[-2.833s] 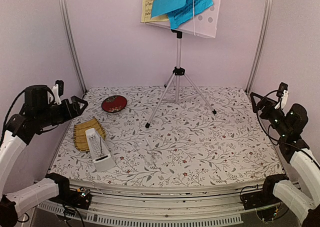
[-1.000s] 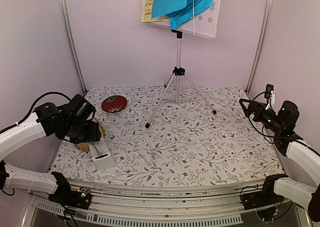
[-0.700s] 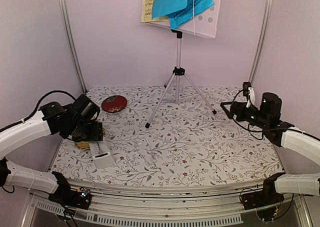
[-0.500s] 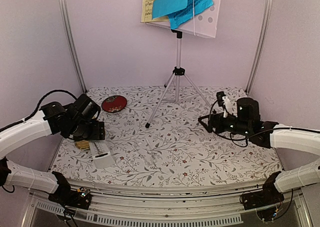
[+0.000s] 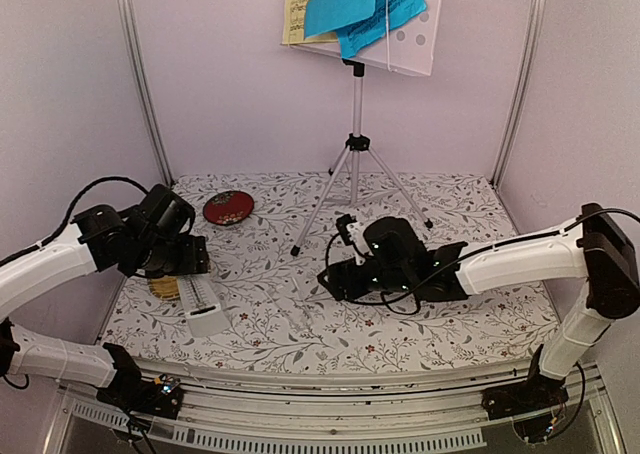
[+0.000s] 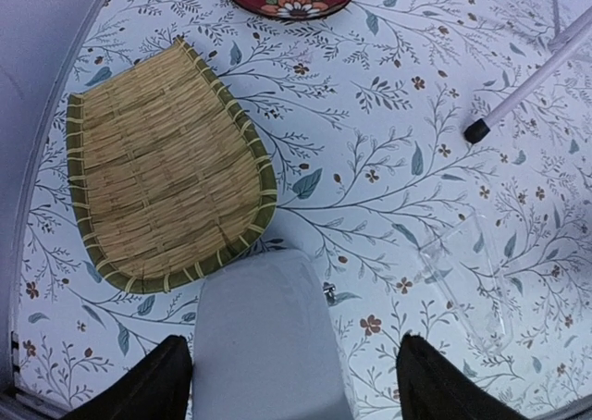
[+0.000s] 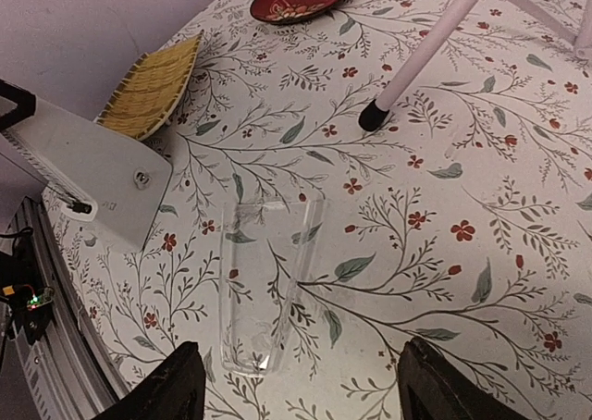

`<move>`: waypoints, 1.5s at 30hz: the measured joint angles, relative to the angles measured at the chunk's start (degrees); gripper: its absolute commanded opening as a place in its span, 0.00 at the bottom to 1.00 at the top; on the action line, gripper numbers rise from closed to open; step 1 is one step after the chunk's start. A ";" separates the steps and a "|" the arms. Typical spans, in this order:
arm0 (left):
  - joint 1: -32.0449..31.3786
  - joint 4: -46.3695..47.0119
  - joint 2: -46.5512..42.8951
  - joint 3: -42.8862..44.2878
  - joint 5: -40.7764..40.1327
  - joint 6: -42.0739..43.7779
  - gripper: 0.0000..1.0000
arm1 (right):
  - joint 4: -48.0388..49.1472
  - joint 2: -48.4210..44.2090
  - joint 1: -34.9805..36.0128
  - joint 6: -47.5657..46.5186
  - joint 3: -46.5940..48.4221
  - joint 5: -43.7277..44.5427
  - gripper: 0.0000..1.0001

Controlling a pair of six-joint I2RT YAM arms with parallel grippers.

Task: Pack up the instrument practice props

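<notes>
Straddling the white metronome [image 6: 261, 320], which is sitting just beside the woven bamboo tray [image 6: 157, 179], the left gripper [image 6: 291, 364] is gaping wide, gripping nothing; the right gripper [image 7: 301, 364] is hovering agape, empty, well away from that tray.

soft, even light from above fills the top view, with a lilac-pink cast on the walls. shadows under the arms on the worktop [image 5: 470, 314] are faint and loose-edged. the left wrist view reads cooler. in the left wrist view the metronome [image 6: 268, 346] sits close to the lens, bright and out of focus. the fingers [image 6: 153, 388] of the left end effector [image 6: 291, 388] are dark, soft blurs, while the floral print farther off is sharp. the worktop's edge bows at the left of both wrist views. in the right wrist view a clear plastic piece [image 7: 264, 290] shows only by thin pale glints.
</notes>
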 measured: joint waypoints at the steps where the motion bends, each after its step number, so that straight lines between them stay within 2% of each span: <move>1: 0.00 0.07 0.00 -0.09 -0.07 -0.07 0.77 | -0.37 1.66 0.59 -0.02 1.44 0.33 0.70; 7: 0.02 0.57 -0.07 -1.20 -1.03 -0.59 0.63 | -3.56 10.69 2.73 -0.24 8.76 2.73 0.66; 14: 0.02 1.03 -0.07 -1.31 -1.62 -0.44 0.53 | -6.38 15.10 3.21 -0.33 12.52 4.87 0.62; 23: 0.02 1.20 -0.04 -1.31 -1.75 0.13 0.49 | -8.61 20.06 3.28 -1.55 18.64 5.29 0.52; 34: 0.02 1.99 -0.02 -1.42 -1.25 1.84 0.49 | -10.23 27.15 3.37 -2.86 25.57 4.22 0.29; 45: 0.02 1.44 -0.96 -1.55 -1.38 2.89 0.48 | -13.27 31.98 3.39 -3.04 30.88 3.54 0.23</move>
